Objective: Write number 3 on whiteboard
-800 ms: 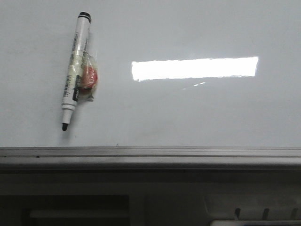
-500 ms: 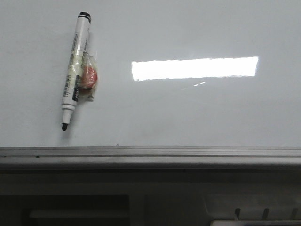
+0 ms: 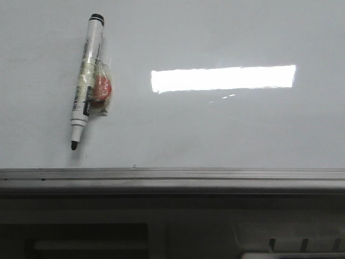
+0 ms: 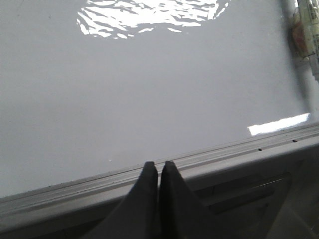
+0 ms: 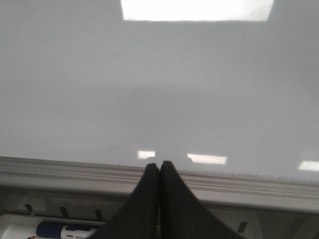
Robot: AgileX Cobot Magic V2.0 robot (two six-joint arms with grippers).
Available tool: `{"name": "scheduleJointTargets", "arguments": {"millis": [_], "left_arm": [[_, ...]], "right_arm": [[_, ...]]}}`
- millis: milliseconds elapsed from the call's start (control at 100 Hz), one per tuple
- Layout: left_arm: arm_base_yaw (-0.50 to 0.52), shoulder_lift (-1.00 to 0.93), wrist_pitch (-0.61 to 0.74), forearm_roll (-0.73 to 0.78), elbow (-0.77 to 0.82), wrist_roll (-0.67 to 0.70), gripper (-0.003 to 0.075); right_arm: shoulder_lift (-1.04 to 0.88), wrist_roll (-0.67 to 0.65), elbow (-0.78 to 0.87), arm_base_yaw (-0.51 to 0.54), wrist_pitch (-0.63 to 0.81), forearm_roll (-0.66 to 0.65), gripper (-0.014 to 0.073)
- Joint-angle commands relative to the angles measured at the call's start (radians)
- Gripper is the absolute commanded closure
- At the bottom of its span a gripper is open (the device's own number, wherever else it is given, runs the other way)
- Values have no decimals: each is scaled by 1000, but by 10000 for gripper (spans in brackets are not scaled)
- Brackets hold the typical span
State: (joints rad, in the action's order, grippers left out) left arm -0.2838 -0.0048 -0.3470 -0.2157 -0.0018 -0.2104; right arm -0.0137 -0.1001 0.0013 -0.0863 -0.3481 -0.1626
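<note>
The whiteboard is a glossy pale grey board with a grey metal edge rail along its near side. A white marker pen with a black tip lies uncapped on it at the left, a small red and clear piece taped to its side. It shows at the edge of the left wrist view. No number 3 shows on the board. My left gripper is shut and empty over the rail. My right gripper is shut and empty over the rail. Neither gripper shows in the front view.
A bright rectangular glare lies on the board's middle. Below the rail, the right wrist view shows a white and blue marker in a tray.
</note>
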Motion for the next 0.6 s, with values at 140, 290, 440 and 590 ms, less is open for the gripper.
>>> {"name": "scheduleJointTargets", "arguments": {"millis": [140,290,440,590], "left_arm": [[2,-24,58,-9,14,12,741],[2,-24,58,-9,14,12,741],[2,-24,108,-145,14,12,741],[2,-24,179,-725,14,12,741]], "right_arm": [[-11,0,36,6,37,-11,643],[-11,0,36,6,39,-11,643],[-11,0,36,6,141,-28,643],[-11,0,36,6,445,-28,643]]}}
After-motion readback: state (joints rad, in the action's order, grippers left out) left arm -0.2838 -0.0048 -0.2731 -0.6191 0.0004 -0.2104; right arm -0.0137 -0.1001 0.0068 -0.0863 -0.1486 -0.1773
